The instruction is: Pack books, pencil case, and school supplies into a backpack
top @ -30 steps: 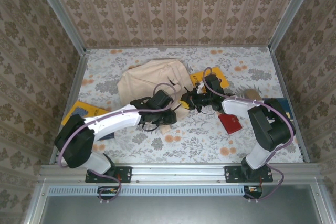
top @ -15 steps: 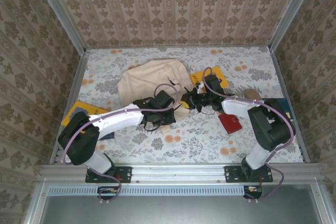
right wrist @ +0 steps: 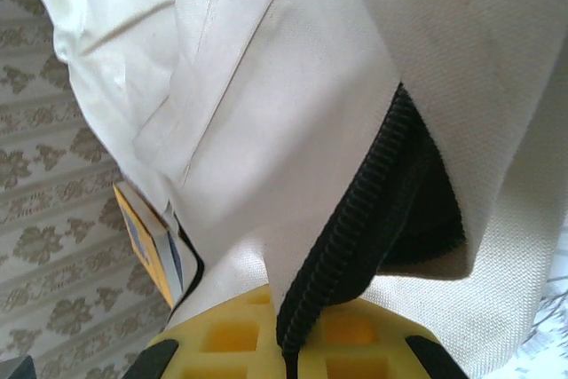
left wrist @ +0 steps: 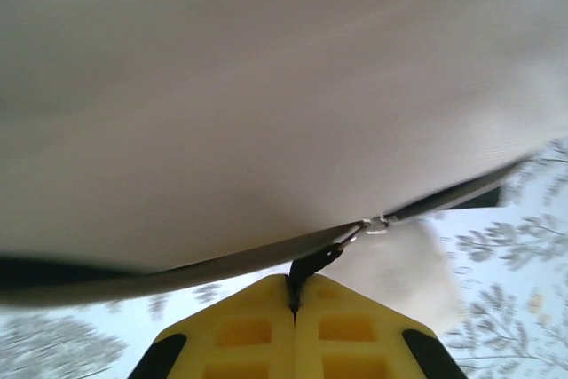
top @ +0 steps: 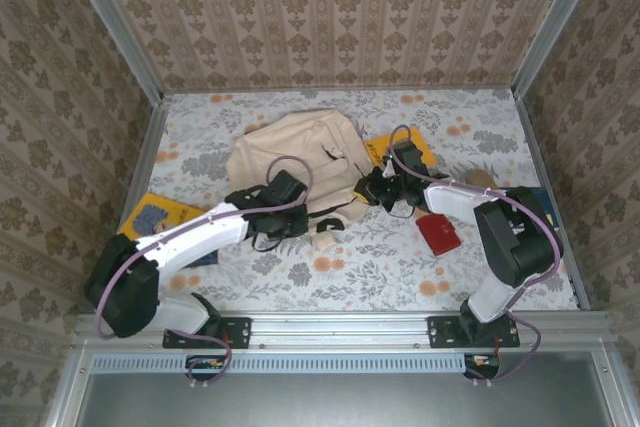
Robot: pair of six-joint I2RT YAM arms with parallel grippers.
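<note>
Left claw (left wrist: 293,297) and right claw (right wrist: 293,336) clamp backpack (top: 290,152), near edge running crosswise.

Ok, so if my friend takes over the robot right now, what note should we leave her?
Left hand: shut on the backpack's dark zipper pull.
Right hand: shut on the backpack's black zipper edge.
Things: yellow book right of the backpack, second book near the table's left edge, red pouch by the right arm, all outside it.
Done: backpack gripped by both hands.
Left: open it, pack the books and pouch.
</note>
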